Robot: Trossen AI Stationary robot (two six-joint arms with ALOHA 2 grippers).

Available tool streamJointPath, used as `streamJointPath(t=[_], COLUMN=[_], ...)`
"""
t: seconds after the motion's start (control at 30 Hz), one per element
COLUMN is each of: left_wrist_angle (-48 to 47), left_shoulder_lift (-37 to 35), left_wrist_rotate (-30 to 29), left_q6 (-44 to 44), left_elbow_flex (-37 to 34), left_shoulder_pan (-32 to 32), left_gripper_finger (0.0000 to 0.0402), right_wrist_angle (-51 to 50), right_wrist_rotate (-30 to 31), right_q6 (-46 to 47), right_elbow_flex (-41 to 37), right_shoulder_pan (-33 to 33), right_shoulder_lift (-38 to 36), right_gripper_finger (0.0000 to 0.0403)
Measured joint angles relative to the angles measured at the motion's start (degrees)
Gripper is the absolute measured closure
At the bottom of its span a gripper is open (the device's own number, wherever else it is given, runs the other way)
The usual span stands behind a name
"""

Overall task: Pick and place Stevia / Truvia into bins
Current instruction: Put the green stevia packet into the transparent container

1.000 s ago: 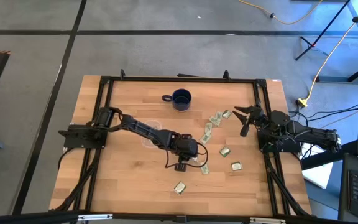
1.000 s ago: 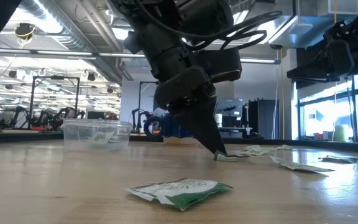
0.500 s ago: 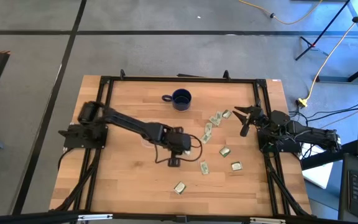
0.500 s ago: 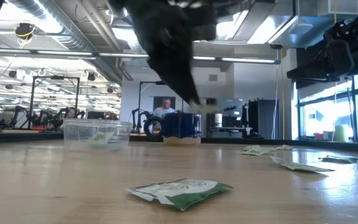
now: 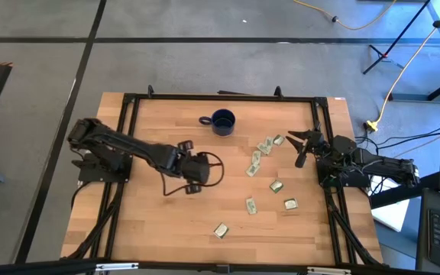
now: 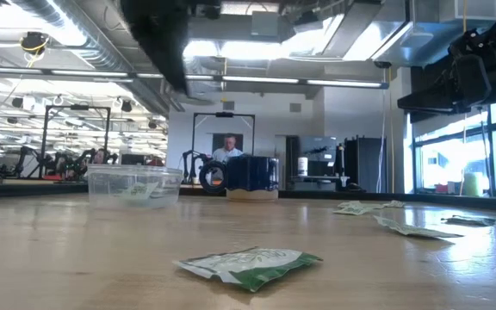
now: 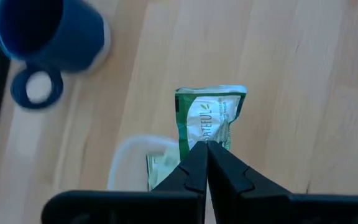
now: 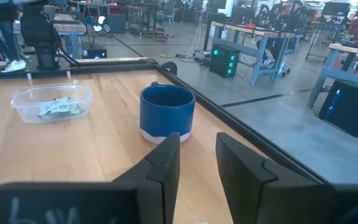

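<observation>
Stevia sachet [image 7: 207,121] pinched in left hand [image 7: 206,147] above tub [image 7: 129,163].

Grey floor [image 5: 205,65]; workbenches [image 8: 272,43]; ceiling strip lights [image 6: 257,80].

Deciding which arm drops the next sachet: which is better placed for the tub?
Left. The left gripper already pinches a Stevia sachet, jaws shut, right above the clear tub. The right gripper waits open-jawed at the table's far right edge, holding nothing.
</observation>
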State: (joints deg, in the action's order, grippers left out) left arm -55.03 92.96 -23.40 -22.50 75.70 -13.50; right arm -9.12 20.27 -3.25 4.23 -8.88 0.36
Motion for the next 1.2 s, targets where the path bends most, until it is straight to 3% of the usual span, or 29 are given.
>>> streamJointPath(t=[0.27,0.47,0.9,1.0,1.2], left_wrist_angle=[3.74,11.28,13.38,19.19,43.24], left_shoulder_lift=[-3.88,-4.0,-4.83,-5.21,-3.27], left_wrist_rotate=[-0.13,0.41,-0.77,1.14,13.15], left_q6=[-11.12,-13.37,-14.26,-9.47,10.57], left_elbow_flex=[-13.17,-20.37,-21.12,-19.2,-17.84], left_shoulder_pan=[0.09,0.09,0.96,0.06,-3.97], left_gripper_finger=[0.0397,0.0398,0.033,0.0325,0.0323], right_wrist_angle=[0.04,0.06,0.06,0.08,0.1], right_wrist_rotate=[0.0,0.0,0.0,0.0,0.02], right_q6=[0.0,0.04,0.18,0.11,0.07], right_elbow_flex=[0.0,0.0,0.0,0.0,0.0], right_shoulder_pan=[0.02,0.01,0.01,0.01,0.0], right_shoulder_lift=[0.0,0.0,0.0,0.0,0.0], right_gripper_finger=[0.0295,0.0295,0.0295,0.0295,0.0295])
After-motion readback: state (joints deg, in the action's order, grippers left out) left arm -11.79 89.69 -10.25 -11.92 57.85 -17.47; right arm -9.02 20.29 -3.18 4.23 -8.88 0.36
